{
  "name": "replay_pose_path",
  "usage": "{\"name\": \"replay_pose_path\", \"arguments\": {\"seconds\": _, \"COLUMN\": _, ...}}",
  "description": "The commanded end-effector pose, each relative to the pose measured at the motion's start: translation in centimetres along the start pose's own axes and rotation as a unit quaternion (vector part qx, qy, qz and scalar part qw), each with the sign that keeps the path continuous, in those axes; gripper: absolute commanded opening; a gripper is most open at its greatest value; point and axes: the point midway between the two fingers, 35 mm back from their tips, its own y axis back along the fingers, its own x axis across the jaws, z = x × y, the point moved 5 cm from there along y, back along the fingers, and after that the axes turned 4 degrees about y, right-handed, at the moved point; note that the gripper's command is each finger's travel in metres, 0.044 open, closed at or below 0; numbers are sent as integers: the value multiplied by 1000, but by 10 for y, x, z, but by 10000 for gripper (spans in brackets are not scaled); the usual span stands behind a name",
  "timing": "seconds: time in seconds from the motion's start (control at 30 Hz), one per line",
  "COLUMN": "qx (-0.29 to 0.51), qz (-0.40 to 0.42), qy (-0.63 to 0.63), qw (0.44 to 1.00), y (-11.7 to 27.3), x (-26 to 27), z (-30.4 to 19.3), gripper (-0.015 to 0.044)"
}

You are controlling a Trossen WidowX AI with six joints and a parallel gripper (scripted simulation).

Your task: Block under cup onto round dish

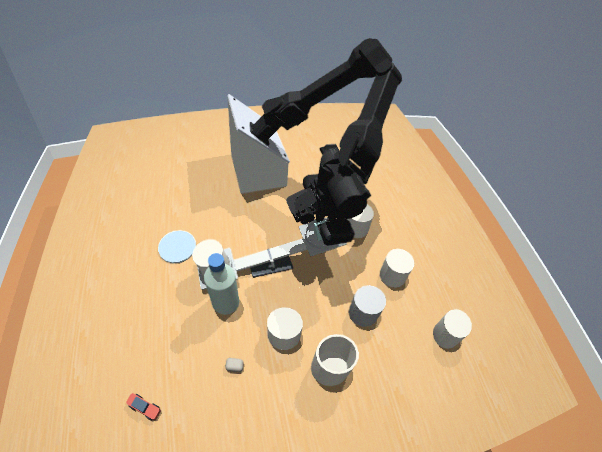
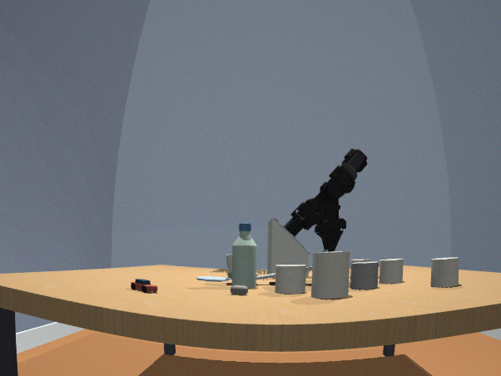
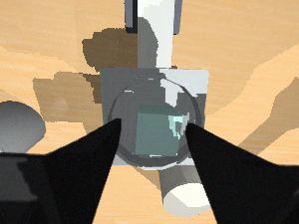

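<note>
The teal block (image 1: 312, 232) (image 3: 156, 133) lies uncovered in the ringed pan at the balance's right end. My gripper (image 1: 321, 226) (image 3: 153, 125) points down over that pan, partly open, with a fingertip on each side of the block and small gaps between; exact fingertip height is hard to tell. The balance beam (image 1: 252, 261) (image 3: 155, 44) runs left to the other cup (image 1: 208, 251), which stands upright on the left end. One cup (image 1: 361, 222) (image 3: 186, 199) stands on the table just beyond the right pan. The round blue dish (image 1: 177, 246) (image 2: 210, 279) has nothing on it.
A green bottle (image 1: 223, 292) (image 2: 245, 264) stands close in front of the left cup. Several other cups stand in front and to the right, including a large open one (image 1: 334, 362). A grey stone (image 1: 234, 365) and red car (image 1: 143, 406) lie at front left.
</note>
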Motion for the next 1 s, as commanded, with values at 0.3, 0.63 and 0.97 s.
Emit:
{"name": "replay_pose_path", "arguments": {"seconds": 0.3, "qx": 2, "qz": -2, "qy": -3, "qw": 1000, "y": -4, "x": -1, "z": 0, "gripper": 115}}
{"name": "replay_pose_path", "arguments": {"seconds": 0.63, "qx": -2, "qz": -1, "qy": -3, "qw": 1000, "y": 36, "x": 3, "z": 2, "gripper": 0}}
{"name": "replay_pose_path", "arguments": {"seconds": 0.97, "qx": 0, "qz": -2, "qy": -3, "qw": 1000, "y": 91, "x": -1, "z": 1, "gripper": 0}}
